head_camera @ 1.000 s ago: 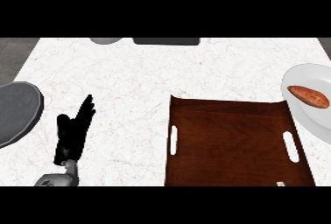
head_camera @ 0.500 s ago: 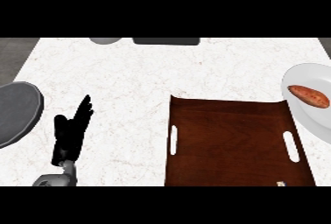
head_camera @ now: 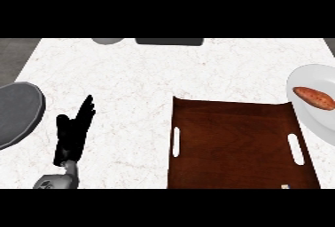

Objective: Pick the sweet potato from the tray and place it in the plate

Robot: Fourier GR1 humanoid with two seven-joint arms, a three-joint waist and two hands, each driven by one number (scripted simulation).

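The sweet potato (head_camera: 314, 98) lies on the white plate (head_camera: 306, 74) at the picture's 3 o'clock edge, tilted, with its lower end pointing toward 4 o'clock. It is off the tray (head_camera: 235, 146), so by my reading the placing is done. The plate runs out of view on its right side, so I cannot tell how far the sweet potato sits from the far rim.

The brown tray lies just beside the plate, toward 5 o'clock of centre. Its edge is close to the plate's rim, and nothing shows on it apart from a small pale speck near its lower corner that is too small to name.

The right hand is not in view. If it is close by beyond the 3 o'clock edge, the main risk is a brush against the rim on its way off. That could tip or slide the plate, and a rounded sweet potato might roll.

The left hand (head_camera: 72, 131) rests at 8 o'clock on the white desk (head_camera: 131, 80), well apart from the task. Its fingers (head_camera: 85, 108) are straight and close together, pointing toward 12 o'clock, and hold nothing. A grey disc (head_camera: 16, 113) sits at 9 o'clock near it, and a sideways swing of that arm could knock the disc.
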